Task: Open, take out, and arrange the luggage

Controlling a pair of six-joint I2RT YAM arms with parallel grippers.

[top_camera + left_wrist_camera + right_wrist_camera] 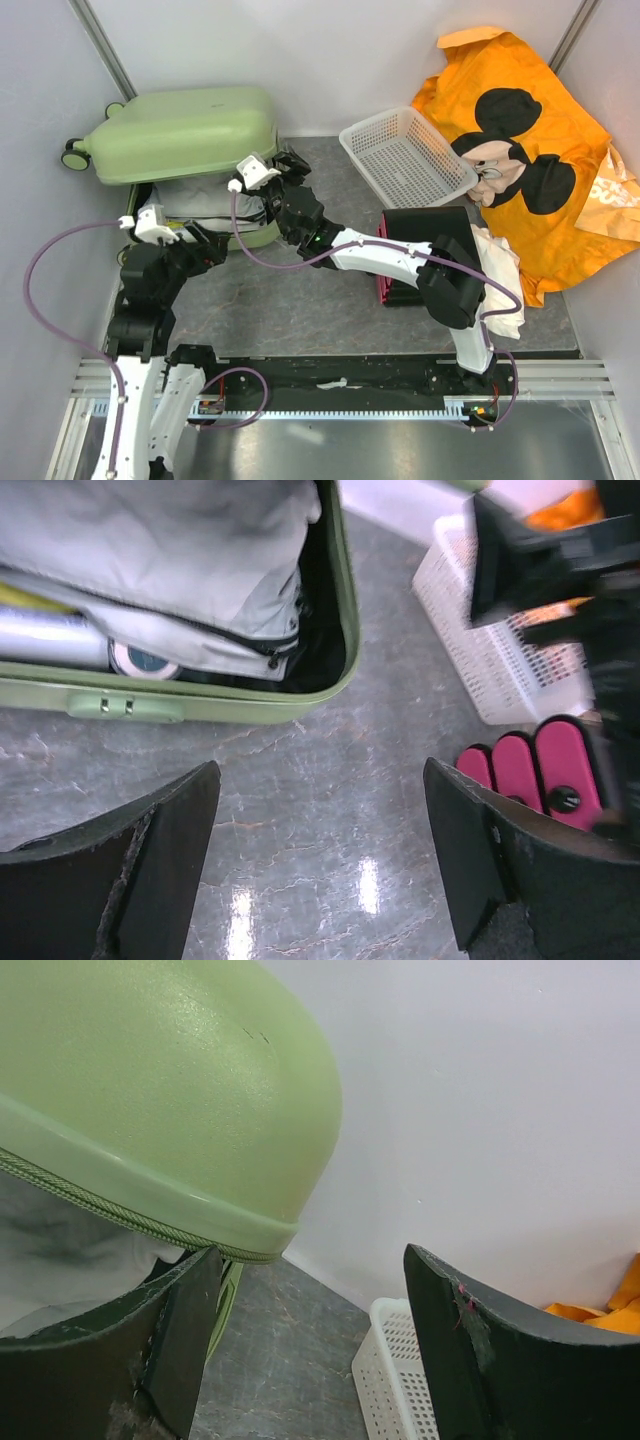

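Observation:
The pale green luggage (180, 130) lies at the back left with its lid tilted up. Its base (240, 708) holds a grey garment (150, 540) and a silver item. My left gripper (203, 246) is open and empty just in front of the base; in the left wrist view (320, 770) its jaws stand wide over bare marble. My right gripper (293, 163) is open at the lid's right corner. In the right wrist view (312, 1252) its left finger (180, 1330) sits just under the lid's rim (150, 1080), and nothing is between the jaws.
A white mesh basket (405, 155) stands at the back centre-right, also in the wrist views (500, 670) (400, 1380). A black box with pink drawers (420, 235) (540, 770) sits in front of it. An orange Mickey cloth (520, 140) and white cloth (500, 270) lie at the right.

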